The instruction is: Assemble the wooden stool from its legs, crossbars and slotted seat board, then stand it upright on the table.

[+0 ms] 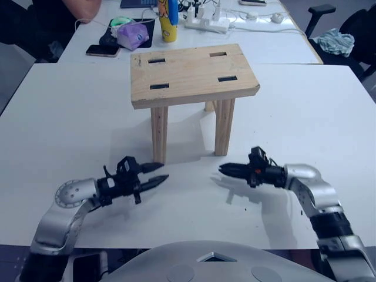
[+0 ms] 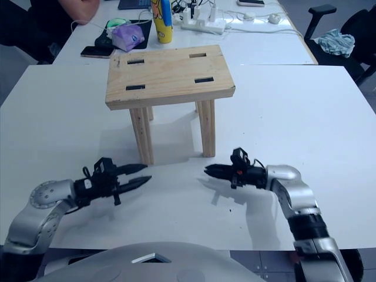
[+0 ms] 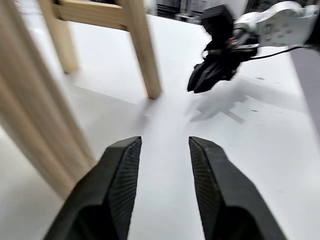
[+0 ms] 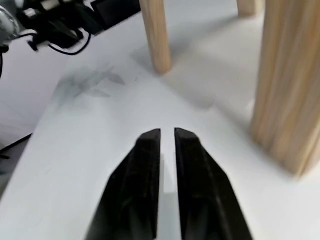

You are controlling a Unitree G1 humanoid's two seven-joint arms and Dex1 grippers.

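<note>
Stool [image 1: 194, 76], pale wood with slotted seat, stands upright. Near its front legs, untouching: left jaws apart, right jaws together.

Stool [image 1: 160, 132], far legs: largely hidden beneath the seat board [image 1: 194, 76]. Only a sliver of each [image 1: 209, 106] shows beside a near leg.
Crossbar [image 3: 90, 14]: blurred and cut off by the edge of the left wrist view; its joints cannot be made out.
Close leg [image 3: 35, 110]: heavily blurred, cropped at the same view's edge.
Another leg [image 4: 287, 85]: blurred, cropped at the right wrist view's edge.
Left gripper [image 3: 165, 141], fingers [image 3: 120, 190]: roots cut off at the edge.
Right gripper [image 4: 167, 132], fingers [image 4: 145, 190]: likewise.
Yellow bottle [image 1: 168, 20] on the rear table [image 1: 264, 47]: top cropped. The clutter [image 1: 205, 20] beside it includes a white power strip.
</note>
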